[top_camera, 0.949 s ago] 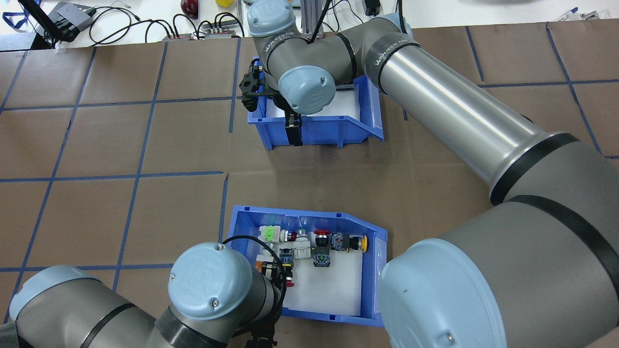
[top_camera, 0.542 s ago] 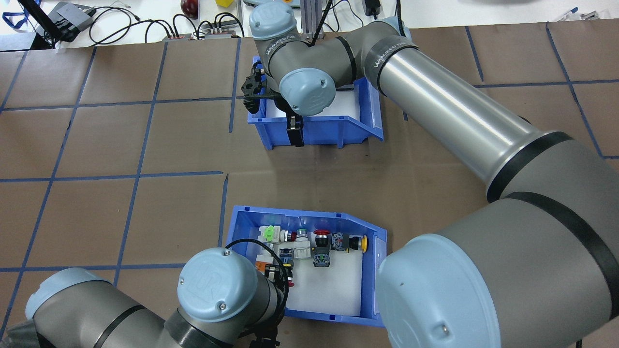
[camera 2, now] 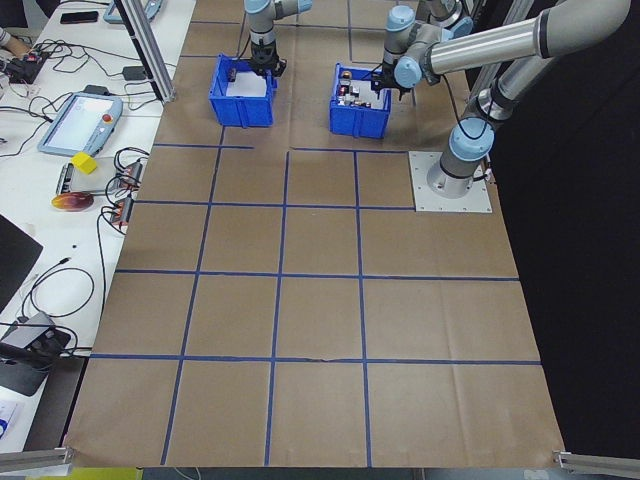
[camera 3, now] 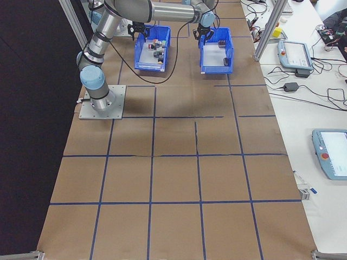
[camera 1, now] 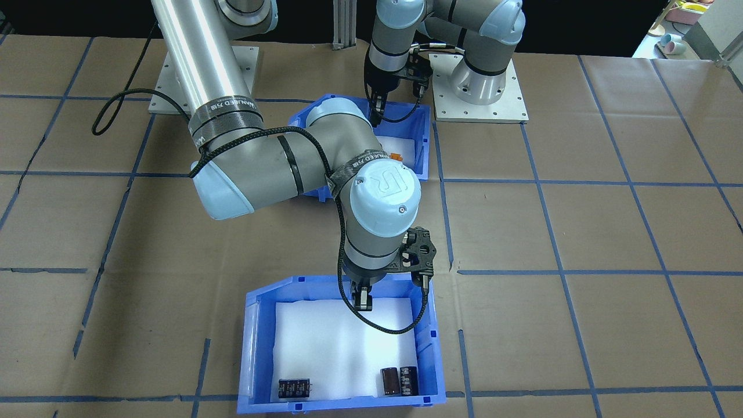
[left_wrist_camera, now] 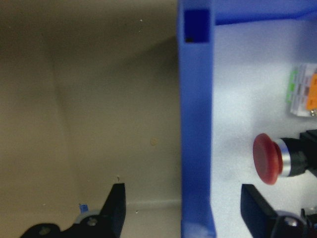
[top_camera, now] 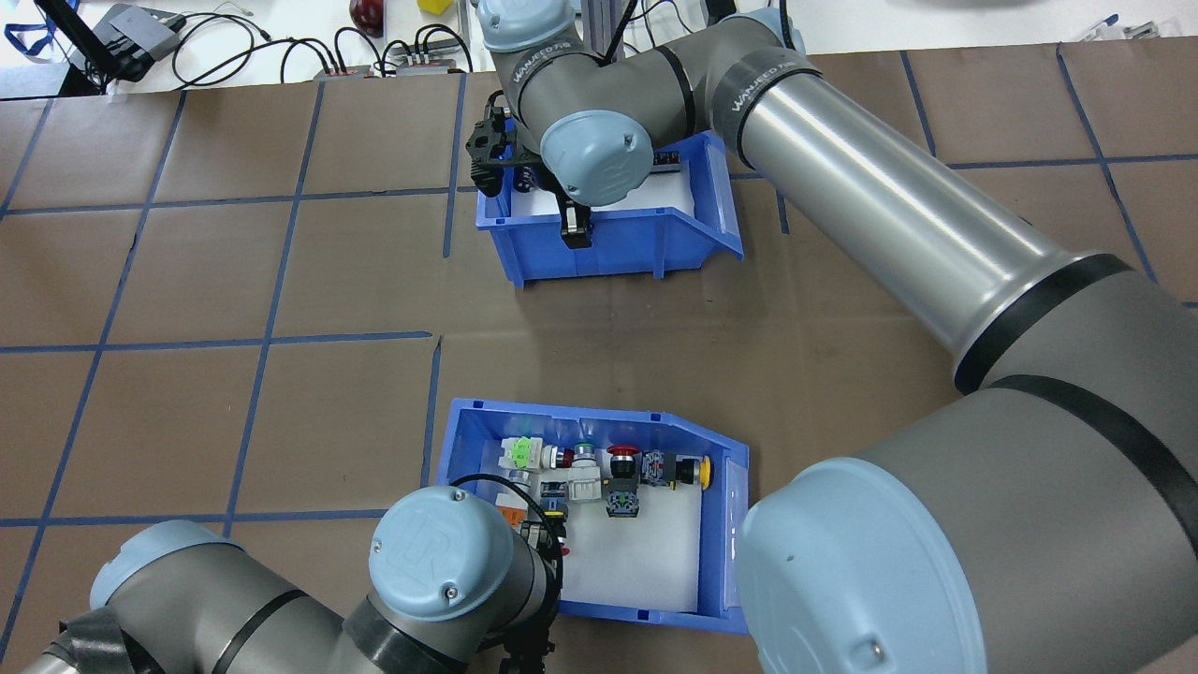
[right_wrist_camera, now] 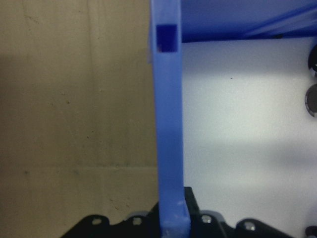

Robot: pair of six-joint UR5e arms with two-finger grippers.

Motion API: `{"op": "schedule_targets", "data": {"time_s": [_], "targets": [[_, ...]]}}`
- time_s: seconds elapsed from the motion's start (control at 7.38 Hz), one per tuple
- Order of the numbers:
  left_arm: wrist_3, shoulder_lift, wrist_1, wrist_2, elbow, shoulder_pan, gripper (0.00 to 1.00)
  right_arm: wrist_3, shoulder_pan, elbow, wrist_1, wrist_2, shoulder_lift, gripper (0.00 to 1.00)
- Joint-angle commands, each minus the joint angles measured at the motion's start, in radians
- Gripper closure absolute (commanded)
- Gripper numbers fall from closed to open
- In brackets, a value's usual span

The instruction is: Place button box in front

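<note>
left gripper [left_wrist_camera: 181, 210] spread astride the wall of the near button box [top_camera: 721, 524], right gripper [right_wrist_camera: 171, 218] clamped on the far bin [top_camera: 716, 201]: grasp stage, next closing before swapping them.

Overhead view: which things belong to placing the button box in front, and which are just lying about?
Job: button box; left gripper, fingers astride its wall; right gripper, shut on the second blue bin.
Lying about: bench cables; teach pendant; yellow block.
</note>
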Motion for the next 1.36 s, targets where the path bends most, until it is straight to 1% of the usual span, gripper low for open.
{"op": "schedule_targets", "data": {"time_s": [0.0, 0.14, 0.27, 0.41, 0.68, 0.81, 0.95, 1.08, 1.22], "targets": [[-0.008, 0.014, 0.024, -0.019, 0.000, 0.000, 0.91, -0.004, -0.016, -0.059, 0.018, -0.041, -0.003, 0.94], [-0.003, 0.049, 0.042, -0.010, 0.008, -0.003, 0.99, -0.004, -0.031, -0.061, 0.019, -0.058, -0.014, 0.94], [0.013, 0.096, 0.038, -0.009, 0.009, 0.007, 1.00, -0.029, -0.082, -0.053, 0.025, -0.068, -0.031, 0.94], [0.062, 0.138, 0.033, 0.000, 0.014, 0.021, 0.99, -0.103, -0.146, -0.052, 0.050, -0.069, -0.042, 0.94], [0.050, 0.147, 0.039, 0.011, 0.037, 0.041, 0.98, -0.225, -0.255, -0.049, 0.071, -0.069, -0.060, 0.94], [-0.006, 0.150, 0.041, 0.069, 0.038, 0.041, 0.99, -0.299, -0.313, -0.029, 0.073, -0.067, -0.081, 0.94], [0.006, 0.146, 0.059, 0.077, 0.060, 0.049, 1.00, -0.368, -0.367, 0.018, 0.070, -0.061, -0.121, 0.94], [0.016, 0.143, 0.047, 0.077, 0.102, 0.091, 1.00, -0.440, -0.436, 0.087, 0.067, -0.053, -0.167, 0.94], [0.064, 0.115, -0.005, 0.073, 0.148, 0.140, 1.00, -0.529, -0.497, 0.155, 0.053, -0.033, -0.216, 0.94]]}}
